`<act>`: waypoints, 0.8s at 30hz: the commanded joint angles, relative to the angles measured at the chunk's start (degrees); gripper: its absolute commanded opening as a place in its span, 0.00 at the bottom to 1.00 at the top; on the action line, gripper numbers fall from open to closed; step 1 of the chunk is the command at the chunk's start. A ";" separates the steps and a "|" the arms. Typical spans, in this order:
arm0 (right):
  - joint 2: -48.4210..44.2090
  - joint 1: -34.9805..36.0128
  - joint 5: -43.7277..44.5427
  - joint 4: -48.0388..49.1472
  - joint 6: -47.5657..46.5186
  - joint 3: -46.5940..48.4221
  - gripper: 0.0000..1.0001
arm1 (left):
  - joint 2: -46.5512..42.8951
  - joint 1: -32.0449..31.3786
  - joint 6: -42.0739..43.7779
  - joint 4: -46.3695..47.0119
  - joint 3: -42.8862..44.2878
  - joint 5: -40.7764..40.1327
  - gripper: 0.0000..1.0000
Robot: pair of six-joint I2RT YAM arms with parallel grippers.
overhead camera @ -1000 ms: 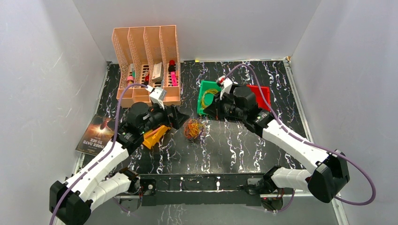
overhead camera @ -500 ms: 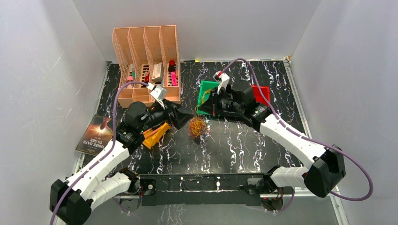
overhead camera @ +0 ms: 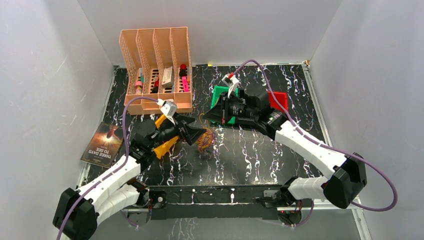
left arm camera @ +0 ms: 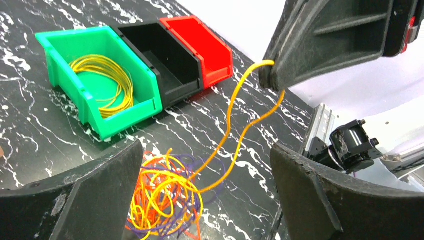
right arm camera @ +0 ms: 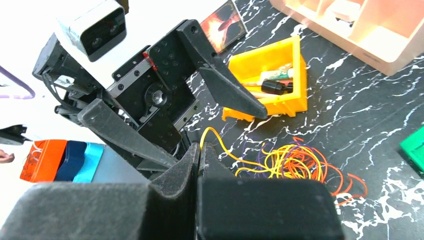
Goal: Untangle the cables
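Partly done: yellow loops [left arm camera: 102,82] coiled inside green bin [left arm camera: 125,120]. Left to sort: cables [left arm camera: 165,200], tangled orange, yellow and purple, on table [left arm camera: 30,135] just before that bin. Right gripper [right arm camera: 199,155] pinched shut on one yellow strand [left arm camera: 228,125]; left gripper [left arm camera: 207,155] gaping wide, empty, raised above table.

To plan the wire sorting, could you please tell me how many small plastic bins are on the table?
4. The green bin, black bin and red bin stand side by side in a row; the yellow bin sits apart beside the left arm. The arms could hide others.
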 commanded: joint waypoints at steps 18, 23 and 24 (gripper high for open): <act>1.16 0.79 0.24 11.02 6.59 -3.66 0.00 | 15.04 -3.77 -1.48 22.27 -5.47 -0.83 0.83; -0.30 0.83 2.91 9.68 5.73 -3.75 0.00 | 15.37 -4.45 -1.25 22.50 -7.50 -2.16 0.80; -0.59 0.82 2.98 9.82 5.77 -3.75 0.00 | 15.71 -4.48 -1.38 22.54 -7.86 -2.73 0.78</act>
